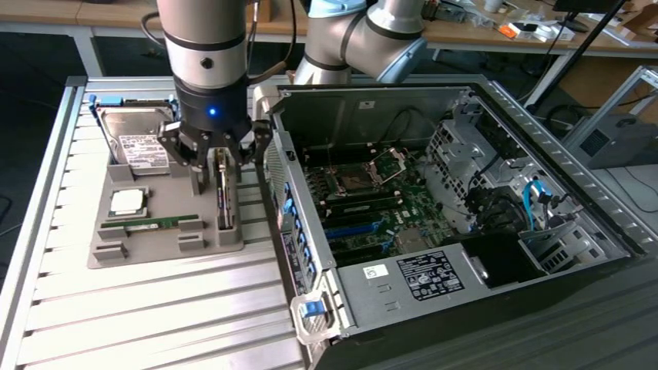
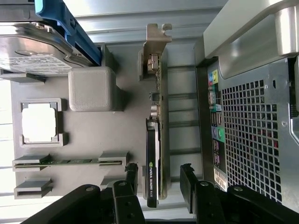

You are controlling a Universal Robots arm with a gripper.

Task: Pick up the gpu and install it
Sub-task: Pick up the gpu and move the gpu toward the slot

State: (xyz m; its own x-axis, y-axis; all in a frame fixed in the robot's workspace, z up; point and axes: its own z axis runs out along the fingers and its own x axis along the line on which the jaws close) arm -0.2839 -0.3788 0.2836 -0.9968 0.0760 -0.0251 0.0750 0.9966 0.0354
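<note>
Currently the gripper (image 1: 219, 158) hides the far end of the gpu (image 2: 153, 154) in the exterior view, and the wrist frame cuts off part of the hard drive (image 2: 32, 51). Jaws are apart and straddle the gpu, with a clear gap on the case side, so no clamp. The gpu stands on edge in the grey tray (image 1: 144, 247), beside the open PC case (image 1: 452, 200). Tray count is four: one gpu, one hard drive, one CPU (image 1: 128, 200), one memory stick (image 1: 154, 223).

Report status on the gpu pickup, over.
Claw open, straddling the gpu, not yet gripping. Gpu upright on edge in the gray tray, beside the computer case. Nothing between claw and gpu.
</note>
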